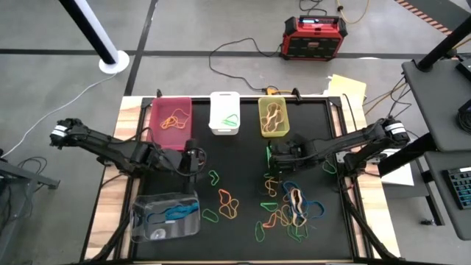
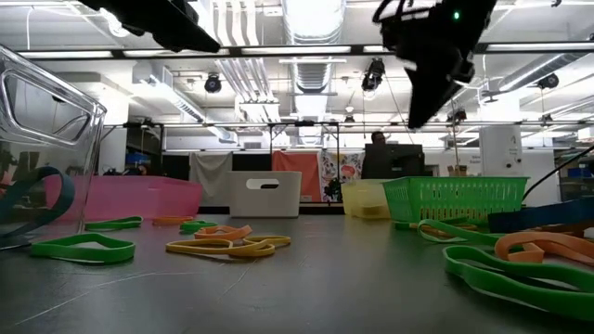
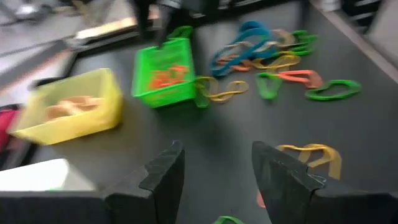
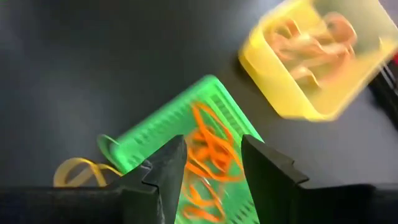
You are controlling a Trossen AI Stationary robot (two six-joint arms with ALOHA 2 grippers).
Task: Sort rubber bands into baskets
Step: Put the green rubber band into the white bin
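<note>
The rubber bands (image 1: pixel 283 210) lie mostly in a loose tangle on the dark bench (image 1: pixel 243 246), orange, yellow, green and blue loops spread between the clear basket (image 1: pixel 165 217) and the right side, while some already sit in the pink basket (image 1: pixel 171 120), the white basket (image 1: pixel 224 114) and the yellow basket (image 1: pixel 273 118). The green mesh basket (image 4: pixel 186 146) holds a bunch of orange bands (image 4: pixel 208 155), and we see the right pincer (image 4: pixel 211 165) poised right above it with its jaws parted and nothing between them, so we judge this a drop of an orange band into that bin. To do it well, we would hold over the middle of the mesh, let the jaws spread fully so no loop clings to a finger, and lift straight up before swinging to the pile, lest a trailing loop drag the light basket. The left pincer (image 3: pixel 214 171) waits with jaws wide and empty over the bench near the clear basket, well apart from the pile
</note>
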